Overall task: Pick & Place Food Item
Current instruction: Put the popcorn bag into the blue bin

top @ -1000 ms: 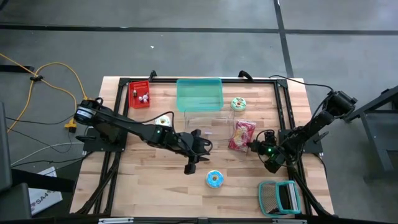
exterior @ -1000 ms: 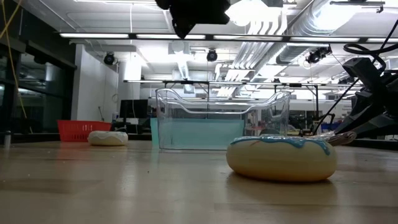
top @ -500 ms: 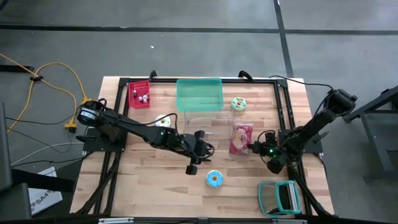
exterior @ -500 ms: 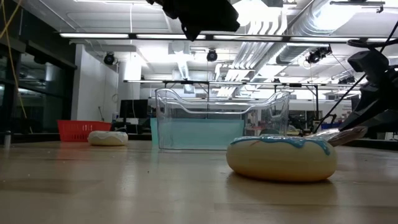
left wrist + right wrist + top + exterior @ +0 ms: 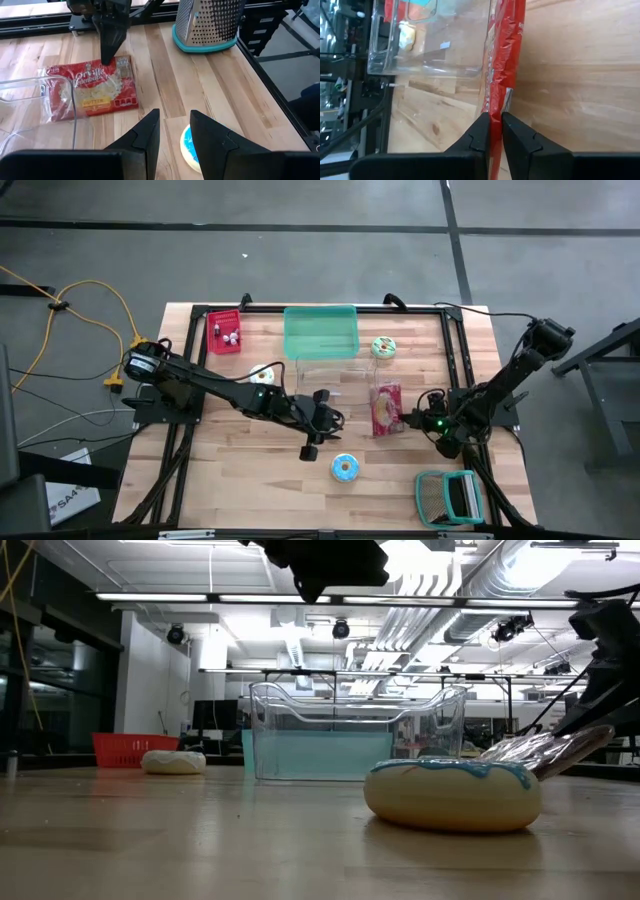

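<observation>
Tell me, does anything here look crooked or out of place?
Only the popcorn packet. The right gripper pinches its edge, so it hangs tilted beside the clear bin instead of lying flat. The grater and the blue-iced doughnut sit normally.

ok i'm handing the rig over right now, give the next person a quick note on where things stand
Right gripper: shut on the popcorn bag, pinching its edge, bag tilted up off the table beside the clear bin.
Left gripper: open, holding nothing, hovering near the blue-iced donut.
Done: bag grasped and partly lifted.
Left: carry the bag to its spot, likely the clear bin, and release. Nothing shows inside the bin yet.
</observation>
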`<state>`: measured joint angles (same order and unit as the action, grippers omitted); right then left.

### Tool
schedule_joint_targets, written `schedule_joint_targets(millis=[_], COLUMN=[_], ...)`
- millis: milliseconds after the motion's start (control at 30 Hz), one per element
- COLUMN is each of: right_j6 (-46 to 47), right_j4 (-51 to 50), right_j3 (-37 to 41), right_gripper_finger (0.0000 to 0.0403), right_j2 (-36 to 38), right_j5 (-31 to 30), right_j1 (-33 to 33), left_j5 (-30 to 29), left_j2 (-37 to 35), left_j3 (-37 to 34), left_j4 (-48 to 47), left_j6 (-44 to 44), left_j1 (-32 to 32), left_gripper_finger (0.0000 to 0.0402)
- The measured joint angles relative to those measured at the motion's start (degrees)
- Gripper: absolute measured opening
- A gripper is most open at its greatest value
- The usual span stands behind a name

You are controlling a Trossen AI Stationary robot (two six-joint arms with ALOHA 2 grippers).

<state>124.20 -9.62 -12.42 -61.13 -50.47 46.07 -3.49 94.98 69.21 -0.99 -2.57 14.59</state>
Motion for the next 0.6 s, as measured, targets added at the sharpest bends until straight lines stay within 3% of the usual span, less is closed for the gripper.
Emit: schedule_joint_targets(millis=[167, 600], right_j6=[0.0, 0.0], right_j4=[-0.6, -0.5], right_j3=[0.0, 0.0], right_gripper_finger=[0.0008, 0.0003], right_j2=[0.4, 0.5], right_j5=[-0.3, 0.9], right_j1=[0.9, 0.9], left_j5=[0.0, 0.0], left_j2=[0.0, 0.0], left_j3=[0.0, 0.0], left_j4=[0.2, 0.2], left_j6=[0.0, -0.7], left_j1=[0.0, 0.0], left_gripper_finger=[0.0104, 0.0105])
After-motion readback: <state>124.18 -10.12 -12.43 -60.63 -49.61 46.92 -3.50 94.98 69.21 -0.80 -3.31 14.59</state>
